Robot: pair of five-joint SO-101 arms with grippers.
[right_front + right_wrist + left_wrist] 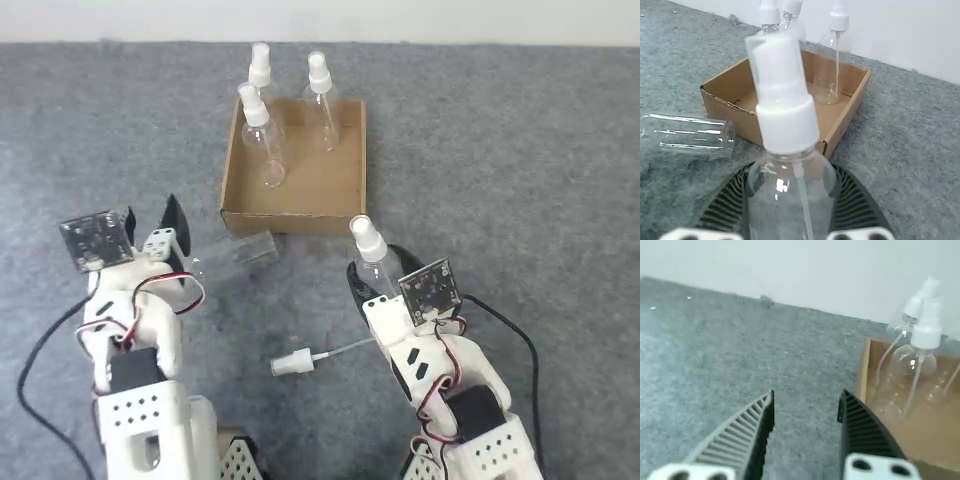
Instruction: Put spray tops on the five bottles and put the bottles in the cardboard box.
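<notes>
surface: grey felt-like bench (560,150) across the whole view | back: plain white wall (790,270) meeting the bench's far edge | debris: small dark speck (767,301), possibly lint, near that edge

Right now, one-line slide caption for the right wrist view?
Right gripper holds a capped bottle; an uncapped bottle lies outside the cardboard box.

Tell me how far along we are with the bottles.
Done: three capped bottles stand in the cardboard box. In hand: the right gripper has its jaws shut on a fourth capped bottle, in front of the box. To do: the fifth bottle lies uncapped by the box's front wall, a loose spray top lies on the table, and the left gripper is open and empty.
</notes>
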